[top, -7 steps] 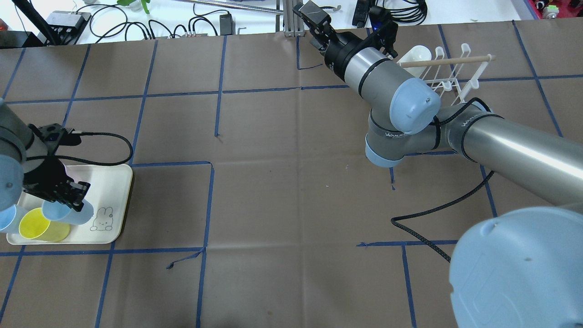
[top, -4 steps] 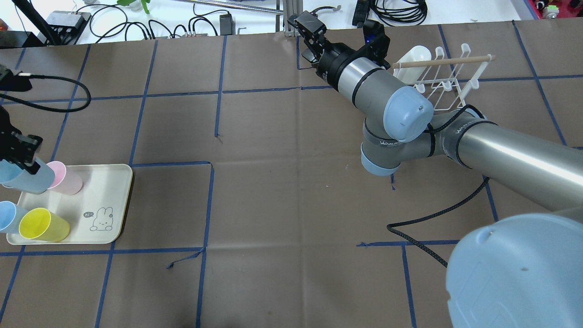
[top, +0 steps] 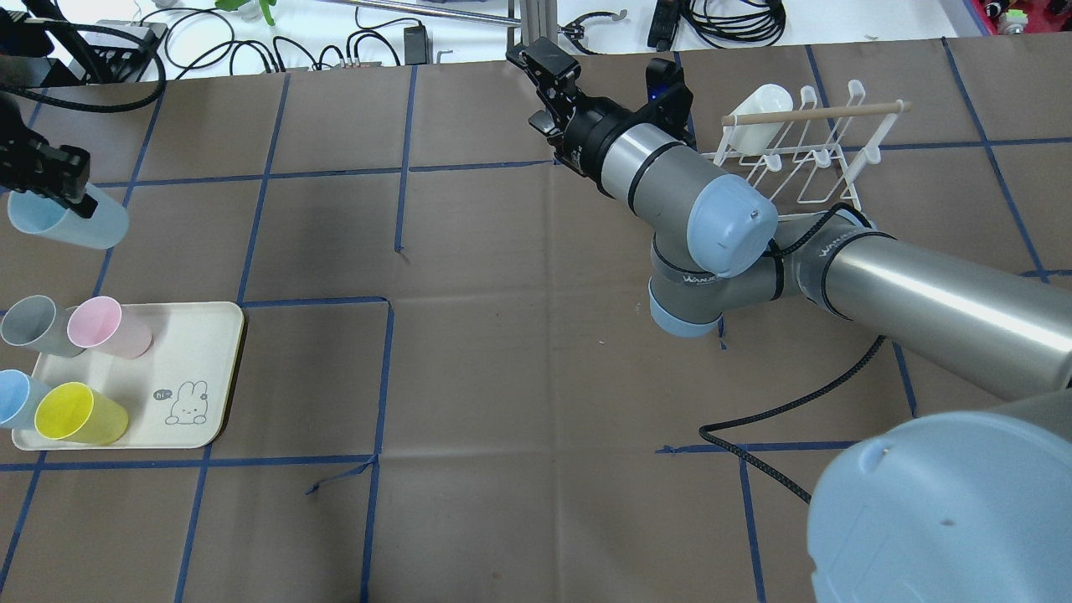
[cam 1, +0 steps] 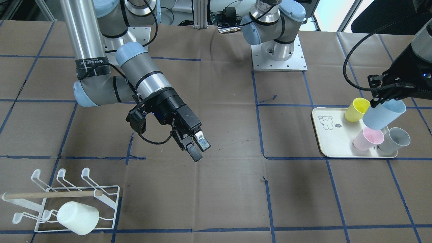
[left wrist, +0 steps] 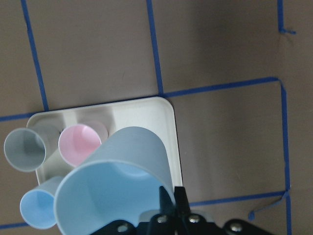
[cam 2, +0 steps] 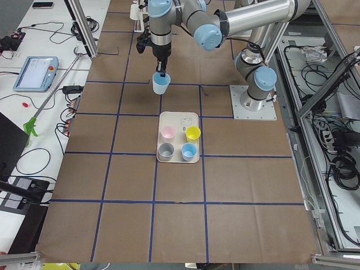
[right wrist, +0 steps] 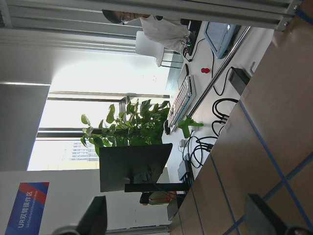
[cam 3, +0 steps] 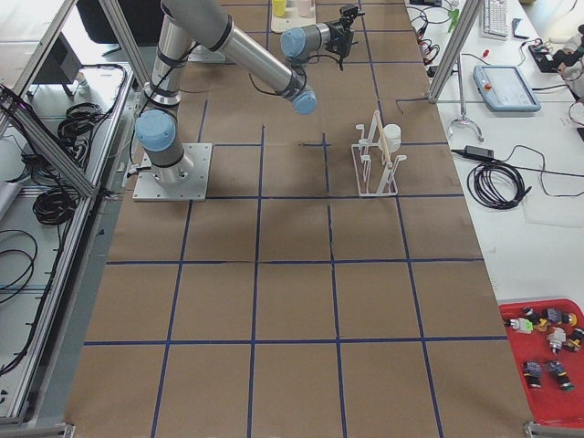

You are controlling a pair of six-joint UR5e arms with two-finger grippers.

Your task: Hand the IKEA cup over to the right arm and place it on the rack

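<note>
Light-blue plastic, tilted and airborne: the IKEA cup (cam 1: 384,113) hangs above the cream tray (top: 201,352). The left pincer (cam 1: 377,100) pinches it at the rim, one finger inside the mouth and one outside.

The cup looks light, stiff and thin-walled. Its smooth, tapering side would likely slide under a loose grip and flex under a hard squeeze. With the rim taken, the free lower wall near the base seems the sensible place for the second hold.

On the tray below stand a pink cup (top: 105,322), a grey cup (top: 29,322), a yellow cup (top: 71,412) and a second blue cup (top: 12,398). All are close under the lifted one.

Well away from the tray, over the middle of the counter (top: 519,377), the right pincer (cam 1: 199,148) is empty. The right wrist view shows its fingers spread wide.

Farther still from the tray sits the rack (cam 1: 111,202), where a white cup (cam 1: 77,212) already fills one prong beneath the wooden dowel (cam 1: 50,194).

Bare counter lies between tray and rack. The right arm (top: 921,285) trails a black cable (top: 796,402) across it.
</note>
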